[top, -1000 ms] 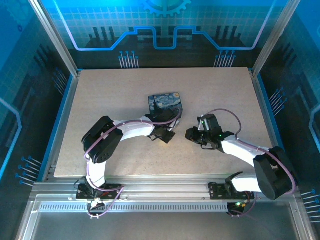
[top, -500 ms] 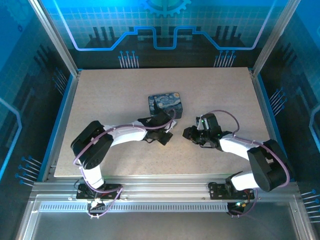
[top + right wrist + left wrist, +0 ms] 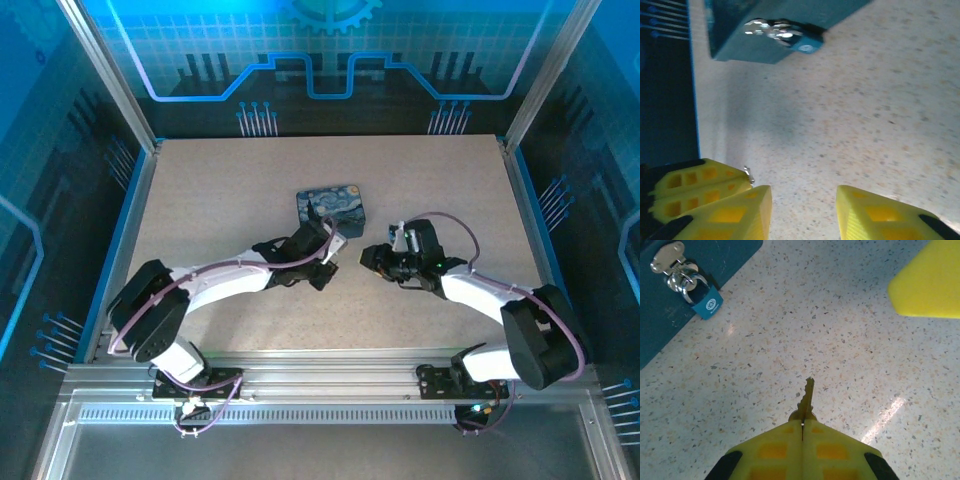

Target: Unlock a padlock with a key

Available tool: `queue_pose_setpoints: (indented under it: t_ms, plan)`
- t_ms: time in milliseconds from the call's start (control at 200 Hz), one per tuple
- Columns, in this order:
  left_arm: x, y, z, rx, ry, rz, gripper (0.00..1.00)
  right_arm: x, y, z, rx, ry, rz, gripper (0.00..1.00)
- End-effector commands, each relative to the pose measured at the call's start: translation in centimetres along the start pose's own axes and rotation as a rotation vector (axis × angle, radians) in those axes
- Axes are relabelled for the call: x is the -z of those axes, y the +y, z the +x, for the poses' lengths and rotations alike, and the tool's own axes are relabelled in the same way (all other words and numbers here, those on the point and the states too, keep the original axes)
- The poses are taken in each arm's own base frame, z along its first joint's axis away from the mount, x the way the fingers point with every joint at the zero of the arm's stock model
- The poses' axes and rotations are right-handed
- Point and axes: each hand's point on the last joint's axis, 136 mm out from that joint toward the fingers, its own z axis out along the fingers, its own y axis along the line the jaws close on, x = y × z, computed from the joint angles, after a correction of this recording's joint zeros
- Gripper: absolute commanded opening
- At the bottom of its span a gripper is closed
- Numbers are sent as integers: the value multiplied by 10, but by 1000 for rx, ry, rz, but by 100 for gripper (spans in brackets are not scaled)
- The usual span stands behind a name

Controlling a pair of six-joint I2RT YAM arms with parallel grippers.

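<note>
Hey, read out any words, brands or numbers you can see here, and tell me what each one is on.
No text here is readable.
padlock: a white oval mark on its blue body, too small to read.
box: night-sky painting, no words visible.
key: no lettering visible.
</note>
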Motion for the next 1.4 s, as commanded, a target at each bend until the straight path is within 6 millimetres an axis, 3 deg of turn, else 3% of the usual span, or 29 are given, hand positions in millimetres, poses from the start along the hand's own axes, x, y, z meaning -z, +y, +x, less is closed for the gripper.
queue_pose_setpoints:
  t_ms: [0, 130, 285, 815, 1151, 1331, 1396]
  plan:
    - [12, -5, -8, -34, -48, 36, 0, 2, 39, 7, 85, 64, -125, 42]
    - [19, -9, -10, -48, -71, 61, 0, -1, 62, 16, 128, 130, -179, 43]
    - [26, -11, -9, -59, -91, 71, 0, -6, 74, 23, 131, 181, -200, 42]
    - [41, -15, -7, -67, -130, 96, 0, -28, 76, 37, 138, 251, -152, 38]
    - [43, -18, -5, -73, -133, 112, 0, -30, 79, 35, 150, 234, -169, 0]
    - [47, -18, -4, -60, -151, 111, 0, -28, 84, 30, 203, 199, -194, 0]
    - [51, -16, -5, -43, -163, 107, 26, -23, 87, 25, 251, 165, -193, 0]
